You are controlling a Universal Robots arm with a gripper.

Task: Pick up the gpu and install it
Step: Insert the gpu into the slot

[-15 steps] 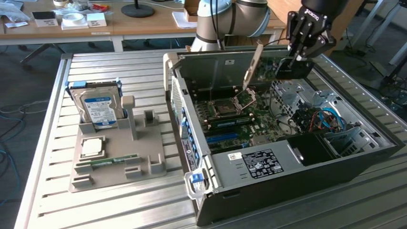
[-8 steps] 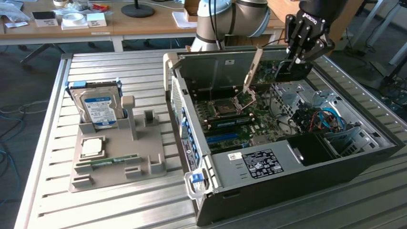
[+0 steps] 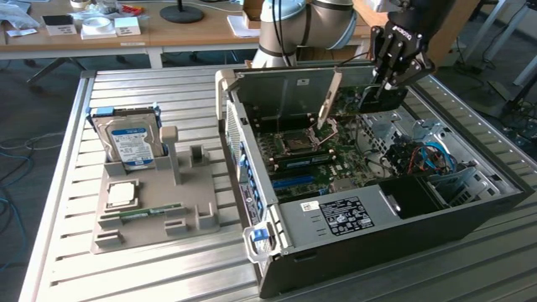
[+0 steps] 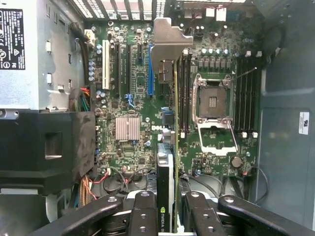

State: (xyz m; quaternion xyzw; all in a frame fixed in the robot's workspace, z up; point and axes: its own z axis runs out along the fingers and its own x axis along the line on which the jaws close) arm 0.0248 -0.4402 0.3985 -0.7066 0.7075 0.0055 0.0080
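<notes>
My gripper (image 3: 388, 88) is shut on the gpu (image 3: 368, 100) and holds it in the air above the open computer case (image 3: 251, 207). The card hangs on edge, its metal end bracket (image 3: 331, 99) pointing toward the case's rear wall. In the wrist view the gpu (image 4: 166, 167) runs edge-on away from the gripper (image 4: 167, 219), clamped between the black fingers (image 4: 142, 216). Its bracket (image 4: 170, 44) hovers over the motherboard (image 4: 128, 98), beside the blue slot (image 4: 150, 69) and clear of the board.
The case lies open on the slatted metal table (image 3: 168, 277), with a power supply (image 3: 340, 217), a black shroud (image 4: 44, 147), an open CPU socket (image 4: 212, 101) and loose cables (image 3: 424, 157) inside. A grey fixture (image 3: 155, 207) at the exterior view's left holds a hard drive (image 3: 130, 141), a memory stick (image 3: 143, 212) and a chip (image 3: 122, 194).
</notes>
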